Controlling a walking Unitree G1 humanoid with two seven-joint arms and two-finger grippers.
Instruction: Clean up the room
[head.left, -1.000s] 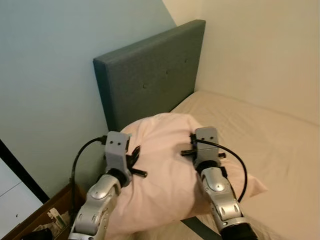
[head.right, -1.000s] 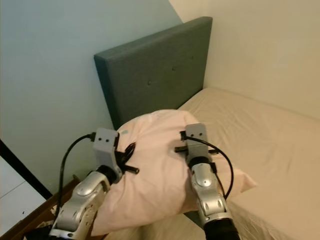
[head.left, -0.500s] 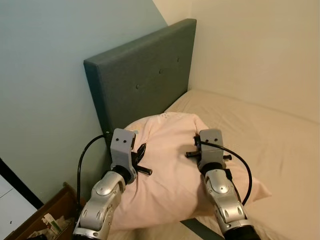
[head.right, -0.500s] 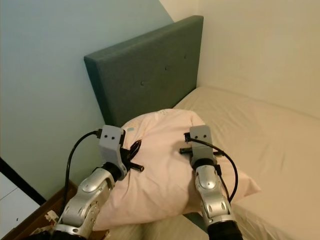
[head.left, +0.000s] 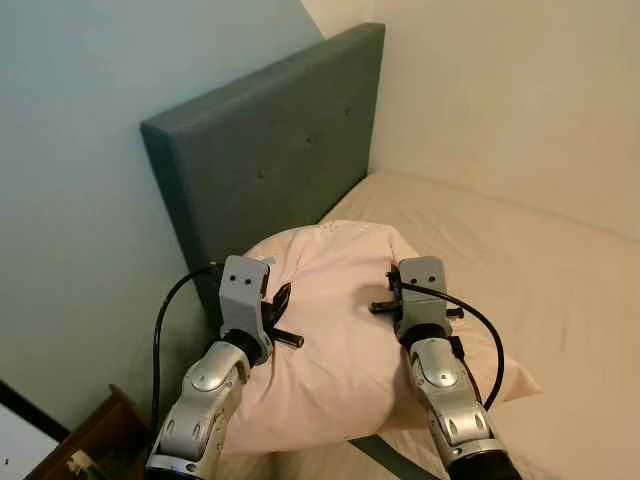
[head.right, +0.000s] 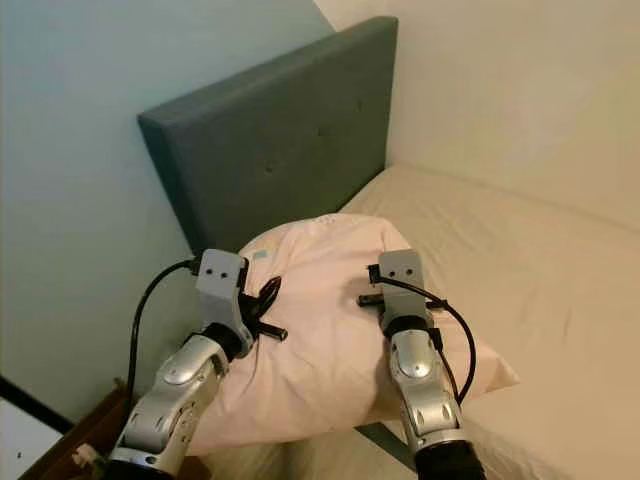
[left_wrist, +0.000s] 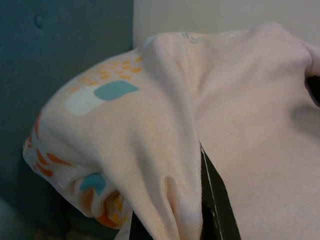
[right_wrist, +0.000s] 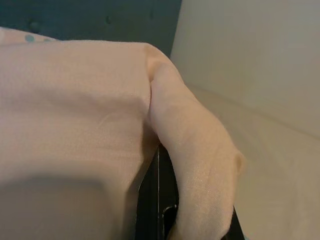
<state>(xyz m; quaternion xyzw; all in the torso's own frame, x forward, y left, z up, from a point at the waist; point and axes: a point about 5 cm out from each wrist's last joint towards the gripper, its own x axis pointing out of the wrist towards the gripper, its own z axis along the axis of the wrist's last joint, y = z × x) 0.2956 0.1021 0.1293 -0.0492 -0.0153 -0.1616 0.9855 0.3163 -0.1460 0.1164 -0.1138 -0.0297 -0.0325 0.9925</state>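
At the far left of the frame stood a pale blue-green wall (head.left: 70, 180), with a strip of brown wooden furniture (head.left: 85, 440) in the lower left corner; whether anything lay in it could not be made out. Right of the wall rose the grey-green headboard (head.left: 270, 150), slanting from centre left to the top middle.

In the lower left, the left claw (head.left: 272, 312) pinched a fold of the pillow (head.left: 335, 330), its fingers (left_wrist: 212, 200) closed into the cloth. The pillow, pale pink with orange and teal marks at one corner, filled the lower middle of the frame, held up between the two arms just before the headboard and over the head end of the bed (head.left: 540, 270). It hid the mattress edge below it.

Right of centre, the right claw (head.left: 392, 300) was clamped on another fold of the pillow. The bed's cream sheet spread to the right edge, and a cream wall (head.left: 520, 100) stood at the upper right.
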